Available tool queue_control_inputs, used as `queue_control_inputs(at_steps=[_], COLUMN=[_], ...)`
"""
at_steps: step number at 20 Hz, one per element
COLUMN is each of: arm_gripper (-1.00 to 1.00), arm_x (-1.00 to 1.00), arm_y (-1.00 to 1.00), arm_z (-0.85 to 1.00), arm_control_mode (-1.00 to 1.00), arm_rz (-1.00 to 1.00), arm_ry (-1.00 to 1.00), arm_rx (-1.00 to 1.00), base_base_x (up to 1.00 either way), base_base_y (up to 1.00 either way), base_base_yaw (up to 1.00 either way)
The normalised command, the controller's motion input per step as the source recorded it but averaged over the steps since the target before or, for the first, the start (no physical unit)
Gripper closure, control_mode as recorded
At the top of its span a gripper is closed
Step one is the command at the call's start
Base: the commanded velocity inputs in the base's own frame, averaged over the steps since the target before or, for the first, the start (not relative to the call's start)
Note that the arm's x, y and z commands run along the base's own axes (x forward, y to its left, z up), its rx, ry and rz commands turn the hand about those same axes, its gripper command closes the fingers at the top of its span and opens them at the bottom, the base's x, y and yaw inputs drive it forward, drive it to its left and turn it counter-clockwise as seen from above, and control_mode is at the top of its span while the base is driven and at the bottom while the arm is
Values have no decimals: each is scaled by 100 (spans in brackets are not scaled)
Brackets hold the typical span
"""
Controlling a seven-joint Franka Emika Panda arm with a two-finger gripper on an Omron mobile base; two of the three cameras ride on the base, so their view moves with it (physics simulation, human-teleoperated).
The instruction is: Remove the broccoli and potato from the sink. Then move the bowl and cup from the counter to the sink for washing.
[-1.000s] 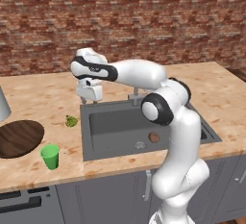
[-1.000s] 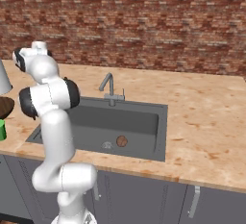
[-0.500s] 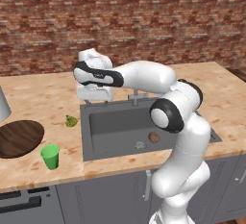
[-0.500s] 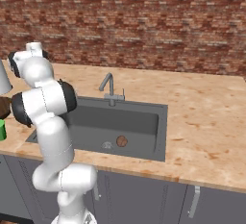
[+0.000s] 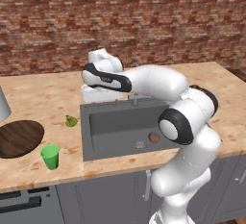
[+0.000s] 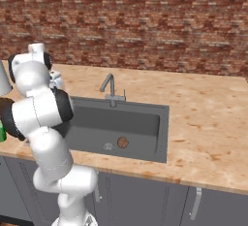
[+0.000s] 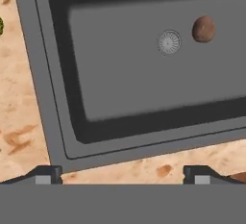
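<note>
In the sink [image 5: 115,127] — the potato [image 5: 153,137] on the basin floor, just beside the round drain [image 5: 140,144]; faucet [image 6: 111,89] at the back rim; broccoli [image 5: 71,120] out on the counter [image 5: 43,93], near the sink's left edge; bowl [image 5: 19,137] and cup [image 5: 50,156] farther left, apart from each other. Gripper [image 7: 123,174] spread wide, holding nothing, above the sink's front left corner — potato well away toward the far side of the basin in the hand view.

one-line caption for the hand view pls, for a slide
Open gripper above the sink edge, potato lying beside the drain.
</note>
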Motion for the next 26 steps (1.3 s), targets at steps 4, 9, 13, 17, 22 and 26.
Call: queue_control_inputs(at_steps=[4, 9, 13, 17, 22, 26], arm_gripper=[-100, -100, -100, -100, -100, -100], arm_x=[-29, -29, -20, -9, -3, -3], arm_y=[-36, -39, -41, -42, -38, -37], arm_z=[1, 0, 0, -7, -10, -7], arm_control_mode=[-100, -100, -100, -100, -100, -100], arm_rz=[38, 36, 29, 24, 21, 19], arm_ry=[-1, -3, 0, 0, 0, 0], arm_rx=[13, 15, 14, 6, 1, 0], base_base_x=[0, 0, 0, 0, 0, 0], base_base_y=[0, 0, 0, 0, 0, 0], base_base_yaw=[0, 0, 0, 0, 0, 0])
